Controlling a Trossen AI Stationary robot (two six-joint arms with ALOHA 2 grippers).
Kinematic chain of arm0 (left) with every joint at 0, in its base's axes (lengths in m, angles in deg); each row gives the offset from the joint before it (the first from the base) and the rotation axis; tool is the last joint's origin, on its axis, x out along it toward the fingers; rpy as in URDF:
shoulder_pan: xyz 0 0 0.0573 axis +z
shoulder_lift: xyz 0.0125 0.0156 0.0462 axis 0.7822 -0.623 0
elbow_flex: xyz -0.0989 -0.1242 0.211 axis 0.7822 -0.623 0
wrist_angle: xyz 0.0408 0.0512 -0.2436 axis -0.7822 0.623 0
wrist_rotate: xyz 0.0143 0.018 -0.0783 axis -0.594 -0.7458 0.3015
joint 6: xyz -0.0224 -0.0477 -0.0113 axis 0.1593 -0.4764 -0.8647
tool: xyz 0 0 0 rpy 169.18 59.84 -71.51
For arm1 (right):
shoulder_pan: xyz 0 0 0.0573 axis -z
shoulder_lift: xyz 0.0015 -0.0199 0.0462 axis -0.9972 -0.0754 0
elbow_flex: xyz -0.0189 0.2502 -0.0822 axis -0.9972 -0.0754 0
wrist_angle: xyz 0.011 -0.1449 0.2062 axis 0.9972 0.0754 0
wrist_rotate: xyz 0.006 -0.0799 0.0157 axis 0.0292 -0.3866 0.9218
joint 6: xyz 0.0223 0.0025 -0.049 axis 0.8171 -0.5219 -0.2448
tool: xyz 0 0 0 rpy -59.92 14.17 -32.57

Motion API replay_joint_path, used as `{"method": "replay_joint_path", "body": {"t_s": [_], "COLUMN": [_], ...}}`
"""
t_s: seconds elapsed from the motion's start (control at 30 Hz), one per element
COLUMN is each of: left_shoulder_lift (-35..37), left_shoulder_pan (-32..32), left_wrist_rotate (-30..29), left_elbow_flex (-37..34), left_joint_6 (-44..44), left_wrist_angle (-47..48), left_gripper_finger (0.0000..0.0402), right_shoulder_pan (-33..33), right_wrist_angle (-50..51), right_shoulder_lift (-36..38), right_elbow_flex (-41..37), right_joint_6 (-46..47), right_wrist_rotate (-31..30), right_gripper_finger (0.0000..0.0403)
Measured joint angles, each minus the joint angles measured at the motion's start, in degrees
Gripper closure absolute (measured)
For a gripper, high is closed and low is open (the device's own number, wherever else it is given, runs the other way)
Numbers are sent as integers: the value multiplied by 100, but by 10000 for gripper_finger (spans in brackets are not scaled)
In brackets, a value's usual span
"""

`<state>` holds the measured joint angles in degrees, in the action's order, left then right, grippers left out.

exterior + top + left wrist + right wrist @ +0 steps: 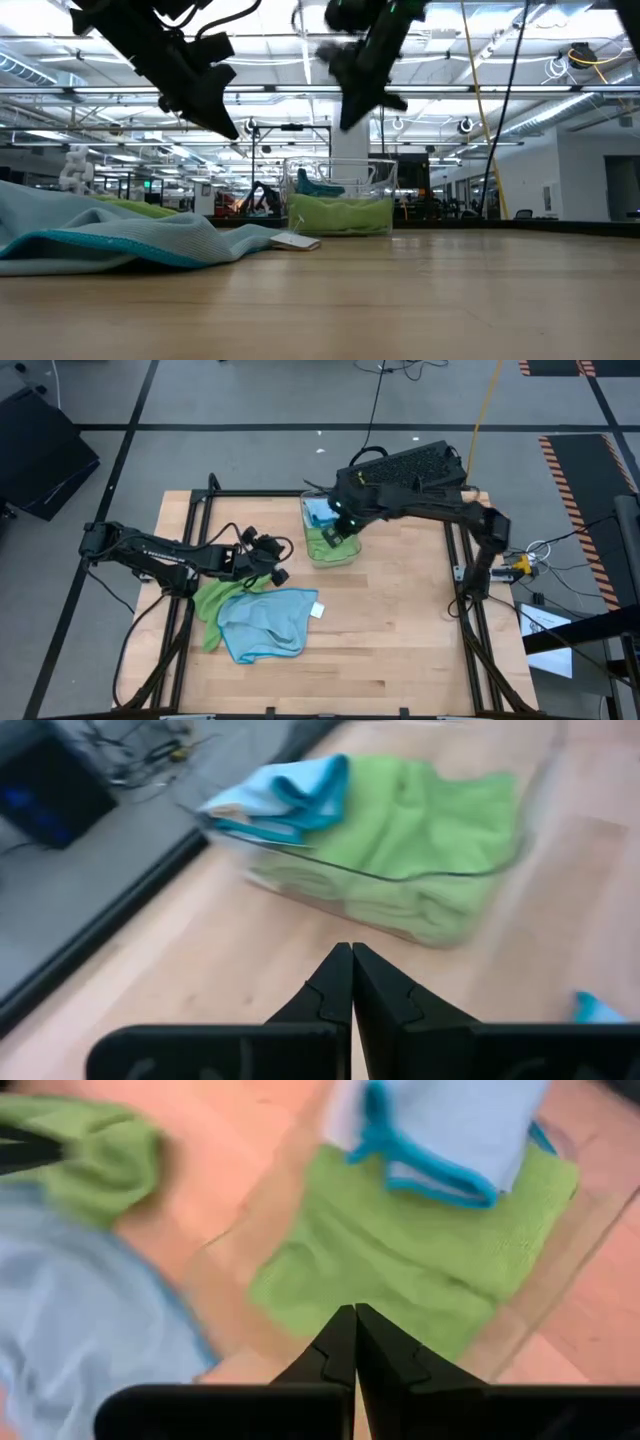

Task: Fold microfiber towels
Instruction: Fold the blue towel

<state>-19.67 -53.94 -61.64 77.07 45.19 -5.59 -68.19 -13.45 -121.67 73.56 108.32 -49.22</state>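
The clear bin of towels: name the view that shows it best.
The left wrist view: the clear bin sits in its upper part, green towels inside, a blue one on top. From above the right gripper covers it; the low view shows its side; the right wrist sees its contents and the towels beside it.

You had even, bright overhead light on the desk (400, 630); shadows there were faint and soft. In the low view, rows of ceiling lights (560, 100) in the hall behind glared white, so both arms read as near-black silhouettes against them. The left claw (225, 125) looked reasonably crisp there, while the right claw (350, 110) was smeared by motion blur. Both wrist views were soft: beyond the left claw (352, 955), the clear bin (400, 880) and its green towels (420, 830) were streaked and blurred. Past the right claw (355, 1315), the blue towel (80, 1310) beside it was blurred worst, its edges lost.
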Motion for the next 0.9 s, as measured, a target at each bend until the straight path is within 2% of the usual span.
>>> {"method": "replay_joint_path", "body": {"t_s": [0.17,0.3,0.4,0.5,0.6,0.7,0.8,0.9], "left_shoulder_lift": [0,0,-73,-237,-346,-451,-556,-724], "left_shoulder_pan": [-370,-780,-1333,-1935,-2460,-2891,-3213,-3456], "left_wrist_rotate": [80,482,662,680,676,759,836,957], "left_elbow_flex": [0,0,0,-2,-3,-2,-2,-2], "left_joint_6": [-86,-400,-845,-1086,-1455,-1882,-2314,-2640], "left_wrist_angle": [10,13,151,407,568,772,1074,1442], "left_gripper_finger": [392,390,376,346,305,258,214,176], "right_shoulder_pan": [-843,-1466,-1821,-2109,-2255,-2348,-2630,-3015], "right_wrist_angle": [-286,-978,-1932,-3248,-5316,-6945,-8035,-8587], "right_shoulder_lift": [1023,1786,2318,2709,2884,2912,2830,2801], "right_elbow_flex": [-645,-1654,-2600,-3732,-4850,-5713,-6358,-6734], "right_joint_6": [-66,-11,72,84,-197,-119,114,176], "right_wrist_rotate": [-622,-755,-753,-756,-727,-602,-631,-786], "right_gripper_finger": [403,403,403,403,403,403,403,403]}}
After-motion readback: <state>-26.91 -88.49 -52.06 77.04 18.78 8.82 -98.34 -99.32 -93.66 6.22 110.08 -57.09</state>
